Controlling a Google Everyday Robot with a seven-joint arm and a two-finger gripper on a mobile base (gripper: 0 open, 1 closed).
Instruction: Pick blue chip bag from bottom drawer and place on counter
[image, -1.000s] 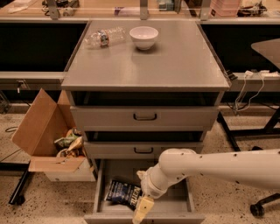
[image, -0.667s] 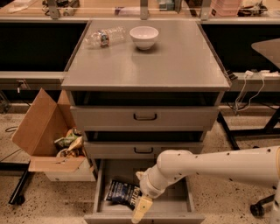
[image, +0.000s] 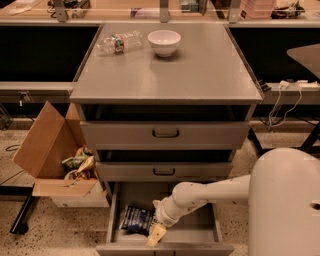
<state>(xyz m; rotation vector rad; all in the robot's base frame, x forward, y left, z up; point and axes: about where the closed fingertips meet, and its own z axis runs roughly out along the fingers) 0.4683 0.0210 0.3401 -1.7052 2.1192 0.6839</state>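
Observation:
The blue chip bag (image: 136, 219) is a dark navy foil bag lying on the left of the floor of the bottom drawer (image: 200, 234), which is pulled open. My gripper (image: 155, 231) reaches down into the drawer at the end of the white arm. It sits just right of the bag, its tan fingertip near the drawer's front edge, touching or nearly touching the bag's right edge. The counter (image: 200, 70) is the grey cabinet top above.
A white bowl (image: 164, 42) and a lying plastic bottle (image: 118, 43) are at the back of the counter. Two shut drawer fronts with black handles sit above the open drawer. An open cardboard box (image: 52, 155) with crumpled wrappers stands left of the cabinet. My white arm body fills the lower right.
The arm has shifted slightly left, bringing the gripper closer to the bag. The arm's large body now fills the lower right. The bag has not moved.

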